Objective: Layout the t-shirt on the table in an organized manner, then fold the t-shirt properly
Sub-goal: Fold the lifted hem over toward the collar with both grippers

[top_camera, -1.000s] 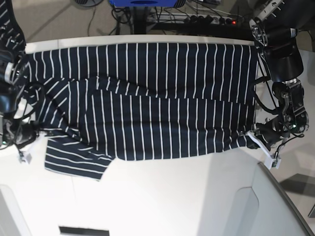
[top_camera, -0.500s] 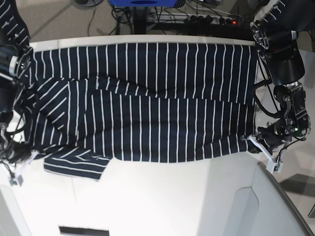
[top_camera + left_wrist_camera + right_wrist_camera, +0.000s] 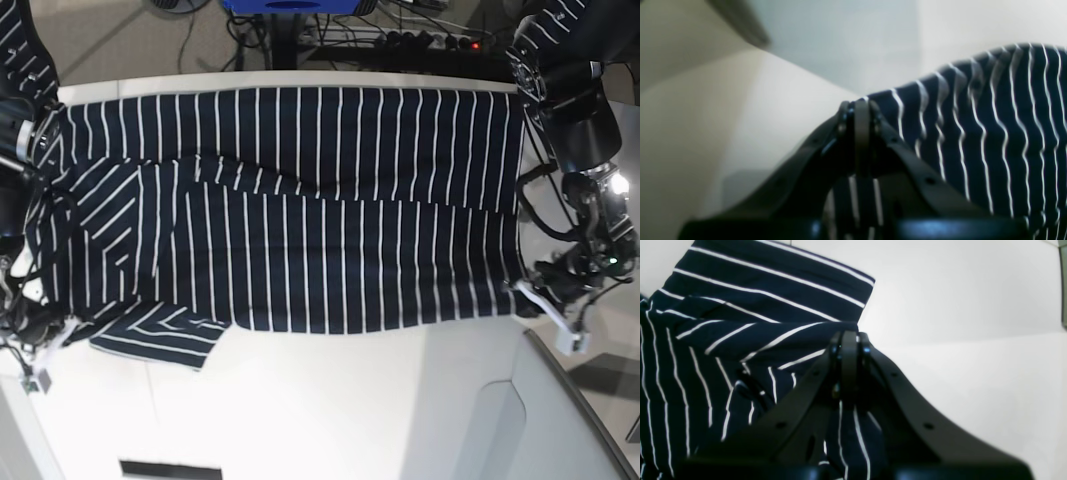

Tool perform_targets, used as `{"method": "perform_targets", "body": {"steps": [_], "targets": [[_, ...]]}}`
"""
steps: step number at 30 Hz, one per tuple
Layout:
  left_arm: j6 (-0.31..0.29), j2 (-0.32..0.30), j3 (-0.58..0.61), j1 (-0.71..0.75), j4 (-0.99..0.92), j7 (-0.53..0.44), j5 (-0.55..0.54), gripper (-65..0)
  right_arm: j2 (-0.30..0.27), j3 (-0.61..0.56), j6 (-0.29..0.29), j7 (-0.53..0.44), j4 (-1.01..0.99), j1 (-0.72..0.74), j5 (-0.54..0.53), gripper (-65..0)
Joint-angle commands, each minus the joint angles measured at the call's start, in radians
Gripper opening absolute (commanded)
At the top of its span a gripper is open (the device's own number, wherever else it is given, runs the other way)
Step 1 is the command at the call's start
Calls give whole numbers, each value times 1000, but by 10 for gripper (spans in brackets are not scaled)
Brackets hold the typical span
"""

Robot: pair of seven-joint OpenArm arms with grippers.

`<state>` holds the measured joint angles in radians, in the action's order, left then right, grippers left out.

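White counter (image 3: pixel 780 110) filled part of the left wrist view, blurred. The left gripper (image 3: pixel 858 115) had its jaws pressed together on an edge of the t-shirt (image 3: pixel 990 133), navy cloth with thin white stripes rising in ripples beside them.

From the right wrist, the right gripper (image 3: pixel 848 346) likewise pinched a fold of the t-shirt (image 3: pixel 756 323), with bare counter (image 3: pixel 957 323) beyond the cloth.

Seen from the base, the t-shirt (image 3: pixel 300 220) lay spread across the counter (image 3: pixel 350 400), doubled lengthwise, one sleeve poking out at its near edge. The left gripper (image 3: pixel 545 297) and right gripper (image 3: pixel 45 335) held opposite ends of that edge. The fabric looked soft, light and limp, likely to sag and wrinkle, so hems and corners seemed the best places to grip.
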<state>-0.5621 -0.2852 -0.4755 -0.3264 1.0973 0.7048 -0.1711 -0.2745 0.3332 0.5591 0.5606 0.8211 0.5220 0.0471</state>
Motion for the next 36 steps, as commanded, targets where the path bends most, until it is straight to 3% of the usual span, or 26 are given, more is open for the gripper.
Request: {"method": "perform_targets", "body": {"steps": [1, 26, 36], "targets": [[-2, -19, -7, -24, 36, -20, -14, -650, -18, -1, 2, -23, 20, 33, -8, -648], [-5, -22, -13, -3, 63, -18, -14, -650, -25, 1, -4, -70, 20, 14, -6, -648], [-5, -21, -13, 82, 140, -18, -15, -650, -45, 11, 0, -67, 20, -7, -13, -648]]}}
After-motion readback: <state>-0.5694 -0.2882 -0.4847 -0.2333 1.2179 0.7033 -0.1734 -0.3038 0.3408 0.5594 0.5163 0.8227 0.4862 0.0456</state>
